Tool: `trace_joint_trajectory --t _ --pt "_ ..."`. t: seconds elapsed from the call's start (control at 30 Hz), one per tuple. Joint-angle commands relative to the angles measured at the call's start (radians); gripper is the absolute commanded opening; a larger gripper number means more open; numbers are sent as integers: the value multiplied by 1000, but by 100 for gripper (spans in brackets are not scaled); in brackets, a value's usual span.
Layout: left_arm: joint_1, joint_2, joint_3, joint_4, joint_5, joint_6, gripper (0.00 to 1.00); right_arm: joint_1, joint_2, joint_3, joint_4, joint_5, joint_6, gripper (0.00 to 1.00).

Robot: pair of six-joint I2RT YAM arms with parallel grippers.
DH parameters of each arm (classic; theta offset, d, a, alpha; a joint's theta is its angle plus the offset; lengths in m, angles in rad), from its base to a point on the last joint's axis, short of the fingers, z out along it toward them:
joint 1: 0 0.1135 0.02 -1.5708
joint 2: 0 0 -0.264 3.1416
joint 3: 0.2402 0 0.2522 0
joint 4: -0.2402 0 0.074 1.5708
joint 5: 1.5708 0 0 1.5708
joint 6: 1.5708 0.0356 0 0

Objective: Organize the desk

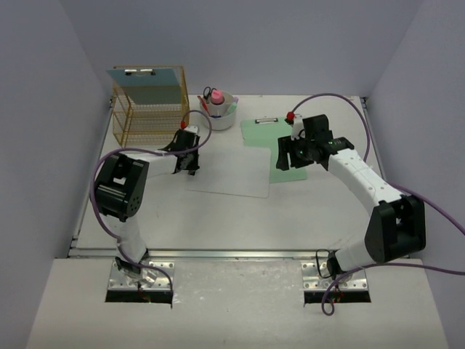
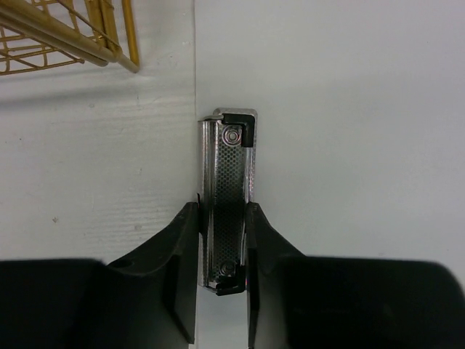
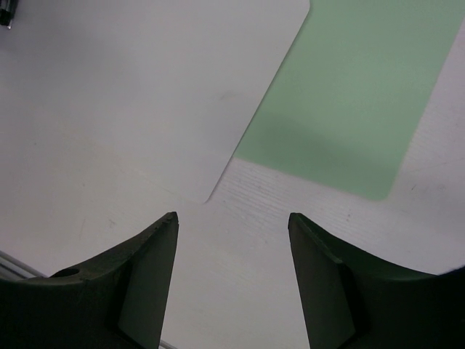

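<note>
The white desk (image 1: 290,218) carries a white clipboard (image 1: 229,171) at its centre and a green clipboard (image 1: 261,132) just behind and to the right of it. My left gripper (image 1: 187,169) sits low at the white clipboard's left edge. In the left wrist view this gripper (image 2: 221,211) is shut on the clipboard's metal clip (image 2: 227,174), one finger pressed against each long side. My right gripper (image 1: 290,154) hovers over the green clipboard's near part. Its jaws (image 3: 232,218) stand open and empty above bare desk, near a corner of the white clipboard (image 3: 145,94) and the green clipboard (image 3: 356,94).
A gold wire tray stack (image 1: 149,116) stands at the back left with a blue clipboard (image 1: 145,83) on top; its corner (image 2: 65,36) shows close ahead of the left gripper. A white bowl (image 1: 220,115) holding scissors (image 1: 211,94) sits behind the white clipboard. A metal rail (image 1: 232,254) runs along the front edge.
</note>
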Motion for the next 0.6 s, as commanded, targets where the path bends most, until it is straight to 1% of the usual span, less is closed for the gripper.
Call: trace_joint_trajectory --t 0.0,0.07,0.17,0.27,0.33,0.43,0.5,0.57 --pt "-27 -38 -17 -31 46 24 0 -11 -36 2 31 1 -19 63" --pt "-31 -76 -37 -54 55 30 0 -15 -42 3 29 1 -22 63" --pt "-35 -175 -62 -85 57 52 0 -18 -50 6 27 -5 -23 63" --pt "-37 -274 -56 -131 48 106 0 -17 -55 11 21 -12 -20 63" --pt "-37 -378 -35 -163 35 164 0 -17 -61 14 18 -14 -13 63" --pt "-37 -469 -4 -191 12 277 0 -18 -69 16 18 -10 -11 63" --pt "-37 -552 16 -195 -3 336 0 -18 -76 18 18 -9 -10 63" --pt "-37 -631 15 -175 -5 432 0 -18 -80 18 18 -6 -10 64"
